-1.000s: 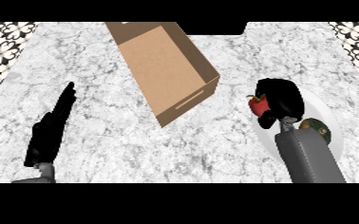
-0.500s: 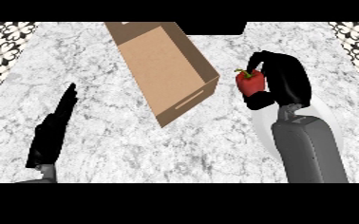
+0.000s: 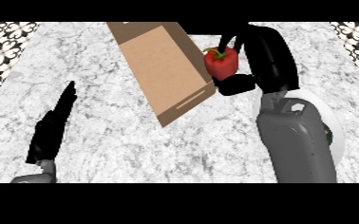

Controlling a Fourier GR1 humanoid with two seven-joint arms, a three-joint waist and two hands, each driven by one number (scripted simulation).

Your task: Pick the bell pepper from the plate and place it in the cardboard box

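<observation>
Far out on the left, the left hand [image 3: 51, 132] lies on the marble counter [image 3: 140, 147] with its fingers straight and together, holding nothing; it shows no change over the last second and takes no part in the carry. To its right, and well apart from it, the cardboard box [image 3: 157, 61] sits slantwise with its open top facing up and nothing visible inside, in the same spot as a second ago. What has changed is on the far side of that box. The bell pepper [image 3: 222, 64], which a second ago was low over the plate inside the curled fingers, has been lifted and carried leftward, and now hangs just to the left of the right hand's palm, close against the box's right wall but not yet over its opening. The right hand [image 3: 270, 59] is closed round it, fingers curling over the top near the green stem and the thumb tucked under the red body. Behind and below that hand, the plate [image 3: 332, 123] shows only as a white rim beside the grey forearm. The pick looks done and the transfer well along; what probably remains is a short further move left over the opening, then the release.
</observation>
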